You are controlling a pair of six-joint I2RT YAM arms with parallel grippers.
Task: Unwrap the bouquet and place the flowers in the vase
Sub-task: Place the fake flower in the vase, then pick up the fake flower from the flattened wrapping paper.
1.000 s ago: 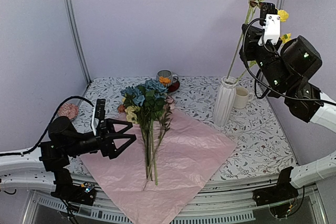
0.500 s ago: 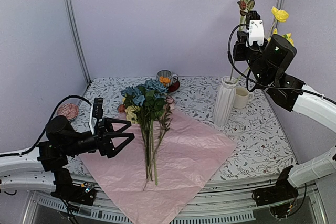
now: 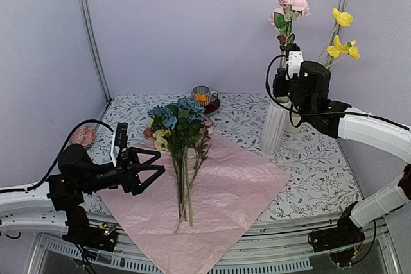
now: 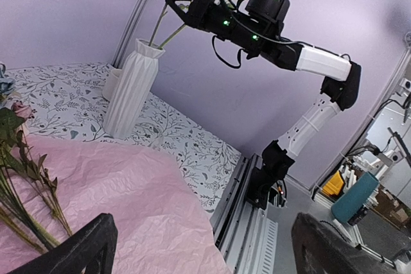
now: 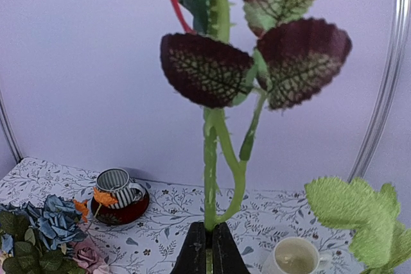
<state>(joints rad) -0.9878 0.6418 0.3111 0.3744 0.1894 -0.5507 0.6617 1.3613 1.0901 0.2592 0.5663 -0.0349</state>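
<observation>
- The vase (image 3: 275, 128) stands upright on the counter (image 3: 314, 158), just off the right corner of the paper (image 3: 225, 197). The stems of a pink rose (image 3: 292, 3) and some yellow blooms (image 3: 340, 33) rise out of its mouth.
- The right hand (image 5: 208, 248) is clenched on the green stems just above the vase rim.
- The other flowers (image 3: 180, 134) lie across the spread-out paper, heads toward the back wall.
- The left hand (image 3: 153, 170) is released, its fingers spread wide. It hovers over the paper's left edge beside the stems and grasps nothing.
- A cream mug (image 5: 292, 256) sits just behind the vase.
- A striped cup (image 3: 203, 94) on a dark saucer (image 3: 212, 104) stands behind the flower heads.
</observation>
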